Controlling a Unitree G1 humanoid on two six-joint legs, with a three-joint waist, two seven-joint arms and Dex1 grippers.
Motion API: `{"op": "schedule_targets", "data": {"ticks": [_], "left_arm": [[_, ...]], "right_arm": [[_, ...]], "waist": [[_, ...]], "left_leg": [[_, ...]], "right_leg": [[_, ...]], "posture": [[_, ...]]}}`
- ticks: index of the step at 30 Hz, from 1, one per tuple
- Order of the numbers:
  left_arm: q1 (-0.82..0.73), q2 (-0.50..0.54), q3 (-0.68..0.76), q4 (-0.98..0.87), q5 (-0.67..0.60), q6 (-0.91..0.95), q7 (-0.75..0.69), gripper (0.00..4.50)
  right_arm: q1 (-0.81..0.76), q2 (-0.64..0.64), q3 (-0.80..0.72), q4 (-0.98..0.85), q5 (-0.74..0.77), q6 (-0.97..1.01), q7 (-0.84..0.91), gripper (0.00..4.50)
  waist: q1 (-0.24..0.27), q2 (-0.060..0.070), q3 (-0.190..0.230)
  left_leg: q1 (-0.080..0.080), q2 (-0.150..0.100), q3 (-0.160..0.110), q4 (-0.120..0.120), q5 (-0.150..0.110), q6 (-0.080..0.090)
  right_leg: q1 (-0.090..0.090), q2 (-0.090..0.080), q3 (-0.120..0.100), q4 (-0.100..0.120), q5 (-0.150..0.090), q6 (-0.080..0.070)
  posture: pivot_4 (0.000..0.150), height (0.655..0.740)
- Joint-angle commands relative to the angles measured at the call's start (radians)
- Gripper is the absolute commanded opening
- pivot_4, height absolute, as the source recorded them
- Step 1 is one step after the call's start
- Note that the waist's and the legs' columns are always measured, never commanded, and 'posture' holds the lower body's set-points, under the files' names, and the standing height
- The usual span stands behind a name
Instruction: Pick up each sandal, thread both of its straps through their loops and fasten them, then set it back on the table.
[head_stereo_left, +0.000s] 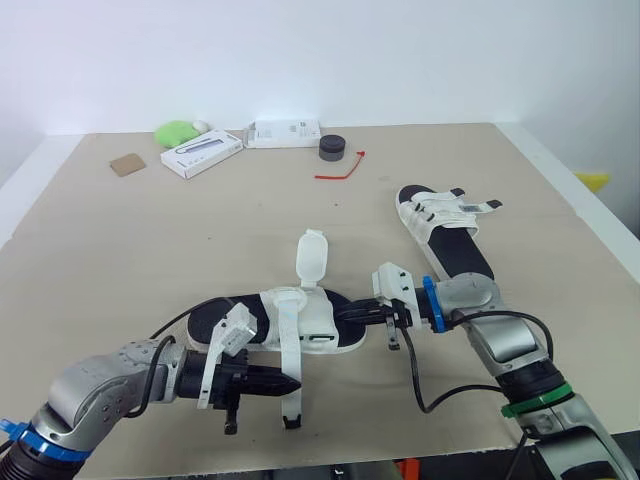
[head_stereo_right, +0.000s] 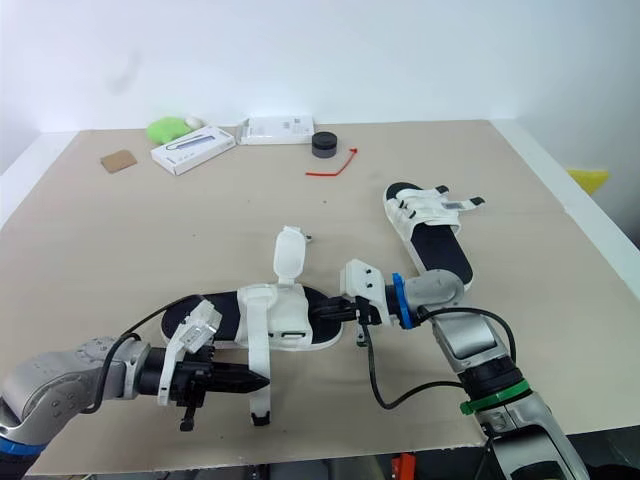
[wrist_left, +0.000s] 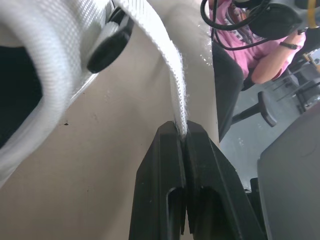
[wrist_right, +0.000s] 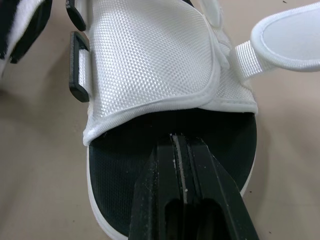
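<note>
Left tool (wrist_left: 182, 131) clamped on strap (wrist_left: 172, 75), right tool (wrist_right: 181, 141) closed over sandal (wrist_right: 150, 60), contact possibly hidden.

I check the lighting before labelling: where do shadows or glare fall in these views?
Left eye view: even light on the table, no glare, only a faint shadow beside the near sandal. Left wrist view: the strap in the left gripper is well lit. Right wrist view: the sandal's white upper is bright, without glare.

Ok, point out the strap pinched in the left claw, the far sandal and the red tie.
strap (wrist_left: 174, 80), left wrist view, on the white webbing.
far sandal (head_stereo_left: 462, 255), left eye view, on its black footbed.
red tie (head_stereo_left: 335, 176), left eye view, on its straight stretch.
</note>
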Motion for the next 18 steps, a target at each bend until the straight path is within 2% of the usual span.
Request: {"op": "schedule_targets", "data": {"ticks": [1,5,9,12,16,18], "left_arm": [[-0.051,0.034,0.121,0.02,-0.133,0.07,-0.03,0.04],[-0.219,0.081,0.223,0.11,-0.354,0.223,-0.011,0.04],[-0.4,0.014,0.245,0.247,-0.461,0.285,0.106,0.04],[-0.461,-0.019,0.226,0.295,-0.434,0.315,0.129,0.04],[-0.496,-0.058,0.154,0.358,-0.312,0.298,0.09,0.04],[-0.508,-0.076,0.145,0.384,-0.3,0.313,0.08,0.04]], "right_arm": [[-0.02,0.001,-0.005,-0.013,0.005,-0.008,0.009,0.0],[-0.025,0.0,-0.006,-0.006,0.004,-0.011,0.011,0.0],[-0.03,0.006,-0.002,-0.003,0.0,-0.014,0.008,0.0],[-0.034,0.01,-0.002,0.001,-0.002,-0.015,0.007,0.0],[-0.034,0.011,-0.001,0.0,-0.005,-0.016,0.006,0.0],[-0.033,0.01,-0.003,-0.001,-0.006,-0.016,0.006,0.0]], "waist": [[0.0,0.0,0.0],[0.001,-0.001,0.001],[0.001,-0.002,0.001],[-0.001,-0.002,0.001],[0.0,-0.002,0.001],[0.0,-0.002,0.001]], "left_leg": [[0.0,0.0,0.0,0.0,0.0,0.0],[0.0,0.001,0.0,0.0,0.0,0.0],[0.0,0.001,0.0,0.0,0.0,0.0],[-0.001,0.001,-0.001,0.0,-0.001,-0.001],[-0.001,0.001,-0.001,0.0,-0.001,-0.001],[-0.002,0.0,-0.001,0.0,-0.001,-0.001]], "right_leg": [[0.0,0.0,0.0,0.0,0.0,0.0],[0.0,0.002,-0.001,0.0,0.001,-0.001],[0.0,0.002,0.0,0.0,0.0,-0.002],[-0.001,0.001,0.0,0.0,0.002,-0.004],[-0.002,0.002,0.001,0.0,0.004,-0.007],[-0.002,0.002,0.001,0.0,0.004,-0.007]], "posture": [[0.15,0.74],[0.15,0.74],[0.15,0.74],[0.15,0.74],[0.15,0.74],[0.15,0.74]]}}
